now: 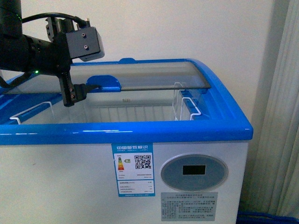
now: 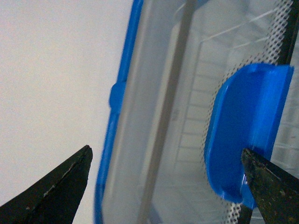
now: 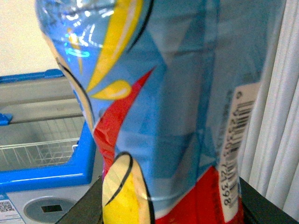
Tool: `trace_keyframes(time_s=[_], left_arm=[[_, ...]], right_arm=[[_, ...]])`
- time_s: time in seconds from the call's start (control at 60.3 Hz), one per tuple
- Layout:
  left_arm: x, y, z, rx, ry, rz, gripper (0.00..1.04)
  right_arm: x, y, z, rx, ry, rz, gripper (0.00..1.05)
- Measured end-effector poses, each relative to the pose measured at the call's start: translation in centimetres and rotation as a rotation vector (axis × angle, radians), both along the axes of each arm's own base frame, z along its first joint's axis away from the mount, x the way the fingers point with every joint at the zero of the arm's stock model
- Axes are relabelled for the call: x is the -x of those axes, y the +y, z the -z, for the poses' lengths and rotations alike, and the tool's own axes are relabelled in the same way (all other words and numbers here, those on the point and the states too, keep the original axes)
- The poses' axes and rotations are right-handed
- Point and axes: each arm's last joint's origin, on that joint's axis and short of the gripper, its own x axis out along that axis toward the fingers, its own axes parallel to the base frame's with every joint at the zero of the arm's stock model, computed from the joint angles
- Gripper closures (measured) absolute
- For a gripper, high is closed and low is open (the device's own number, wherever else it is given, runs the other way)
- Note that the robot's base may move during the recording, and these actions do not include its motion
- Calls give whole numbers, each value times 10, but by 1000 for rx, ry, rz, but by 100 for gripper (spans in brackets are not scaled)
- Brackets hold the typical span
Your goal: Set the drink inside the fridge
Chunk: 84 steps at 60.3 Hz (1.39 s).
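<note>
The fridge [image 1: 140, 130] fills my front view, white with a blue rim and an oval grey display panel [image 1: 194, 171] on its face. Its curved glass lid [image 1: 154, 77] lies over the rear part. I read the nearer part as uncovered, with white wire baskets [image 1: 187, 105] showing inside, though clear glass is hard to rule out. My left arm [image 1: 32, 53] reaches in over the left end of the chest. The lid's blue handle [image 2: 243, 135] sits right at the left fingers [image 2: 56, 191], which are spread wide, one of them touching or just beside the handle's edge. The drink [image 3: 177, 116] is absent from the front view. The right wrist camera is nearly filled with it, upright outside the fridge, with the fridge's blue front corner behind it and a pale curtain [image 3: 275, 116] alongside. The right fingers [image 3: 266, 207] are pinching it, dark on either side of the labelled body. I expect it to be light and easy to carry, but the glossy blue, yellow and red wrap looks slippery and the thin plastic wall should give under pressure. I would keep a moderate squeeze on the straight labelled section, away from the tapering shoulder, and keep the drink vertical.
</note>
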Motion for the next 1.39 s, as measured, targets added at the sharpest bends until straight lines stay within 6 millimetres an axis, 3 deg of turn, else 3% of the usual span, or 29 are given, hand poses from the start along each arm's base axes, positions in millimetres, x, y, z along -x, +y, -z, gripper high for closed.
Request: trace_keyframes(time_s=[0.166, 0.282, 0.381, 0.481, 0.613, 0.746, 0.845, 0.961, 1.028, 1.077, 1.227, 1.392], left_arm=[[-18, -3, 3, 15, -204, -111, 8], [-21, -1, -7, 65, -350, -226, 8], [-17, 3, -8, 125, -325, -264, 8], [-1, 9, -1, 249, -183, -343, 8], [48, 18, -8, 476, 6, -411, 8], [126, 37, -19, 697, 193, -426, 8], [165, 48, -18, 805, 219, -431, 8], [223, 54, -10, 1067, 158, -496, 25], [265, 54, 11, 1188, 187, -484, 39], [288, 54, 30, 1227, 207, -492, 48], [311, 54, 57, 1265, 225, -496, 68], [321, 54, 71, 1280, 232, -498, 91]], right_arm=[[0, 0, 0, 0, 0, 1, 62], [0, 0, 0, 0, 1, 0, 62], [0, 0, 0, 0, 0, 1, 62], [0, 0, 0, 0, 0, 0, 62], [0, 0, 0, 0, 0, 0, 62], [0, 0, 0, 0, 1, 0, 62], [0, 0, 0, 0, 1, 1, 62], [-1, -2, -7, -60, 240, -112, 62], [1, -5, -6, -94, 407, -184, 62], [-2, -6, -6, -94, 441, -218, 62], [-26, -8, -25, -10, 382, -258, 62], [-71, 5, -71, 199, 258, -421, 62]])
